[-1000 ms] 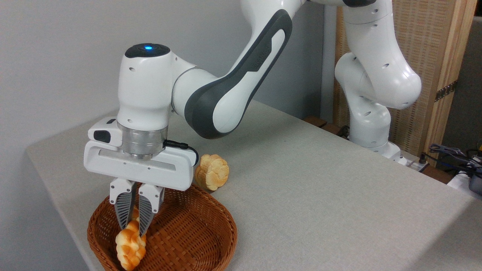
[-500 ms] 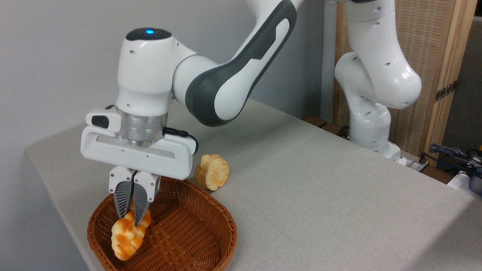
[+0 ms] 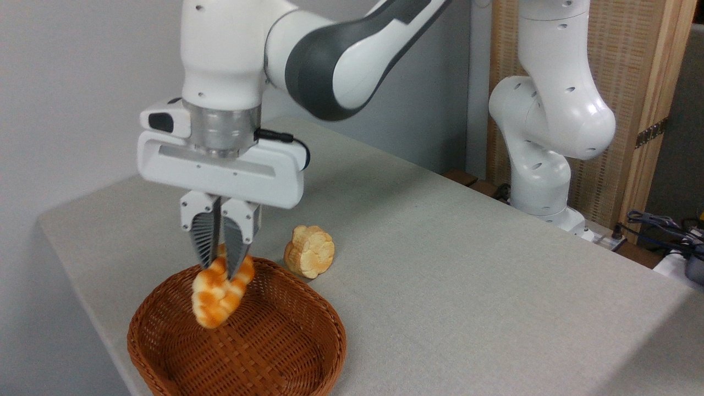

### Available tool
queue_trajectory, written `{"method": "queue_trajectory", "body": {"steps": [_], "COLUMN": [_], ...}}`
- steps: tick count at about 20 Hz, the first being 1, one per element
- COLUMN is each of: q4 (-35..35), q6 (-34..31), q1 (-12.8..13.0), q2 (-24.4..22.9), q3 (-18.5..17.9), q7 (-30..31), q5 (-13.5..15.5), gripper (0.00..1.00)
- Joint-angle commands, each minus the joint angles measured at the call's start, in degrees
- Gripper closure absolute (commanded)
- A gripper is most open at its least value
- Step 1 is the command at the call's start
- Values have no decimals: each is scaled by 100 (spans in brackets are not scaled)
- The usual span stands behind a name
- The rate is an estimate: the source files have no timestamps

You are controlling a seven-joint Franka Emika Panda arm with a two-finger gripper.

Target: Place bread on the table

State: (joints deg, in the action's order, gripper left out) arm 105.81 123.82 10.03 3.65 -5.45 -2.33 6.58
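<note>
- My hand (image 3: 223, 269) points down at a slight tilt, its two ribbed fingers (image 3: 204, 242) drawn narrow around the upper end of the bread (image 3: 220, 294).
- The bread hangs tilted from that grip, its lower end free in the air above the basket (image 3: 286, 352), clear of the woven floor and inside the line of the rim.
- The basket is brown wicker, round and shallow, sitting at the near left corner of the counter (image 3: 467, 264); I see nothing lying inside it.
- Just beyond the basket's far rim a second, round bun (image 3: 309, 258) stands on its edge on the cloth, golden and scalloped; whether it touches the wicker I cannot tell.
- The counter is covered in a plain light grey-beige woven cloth, smooth and unwrinkled, running away to the right and dropping off at the left and near edges.
- My arm's base (image 3: 542, 181) is at the counter's far right side.
- Behind the counter is a bare pale grey wall; to the right stands a woven screen (image 3: 621, 82) in a light wooden frame.
- At the far right edge a tangle of dark cables (image 3: 668, 228) lies below the counter's level.
</note>
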Motion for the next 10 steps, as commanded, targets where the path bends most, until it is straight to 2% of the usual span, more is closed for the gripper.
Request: {"method": "queue_trajectory", "body": {"steps": [1, 7, 10], "q4": [63, 80, 124], "q6": [-988, -2492, -2888], "q1": [8, -1, -10], "q2": [-417, -717, -752], "q3": [-52, -175, -280], "q7": [-854, -2437, -3079], "q5": [-95, -104, -104], "gripper": [82, 81, 77]}}
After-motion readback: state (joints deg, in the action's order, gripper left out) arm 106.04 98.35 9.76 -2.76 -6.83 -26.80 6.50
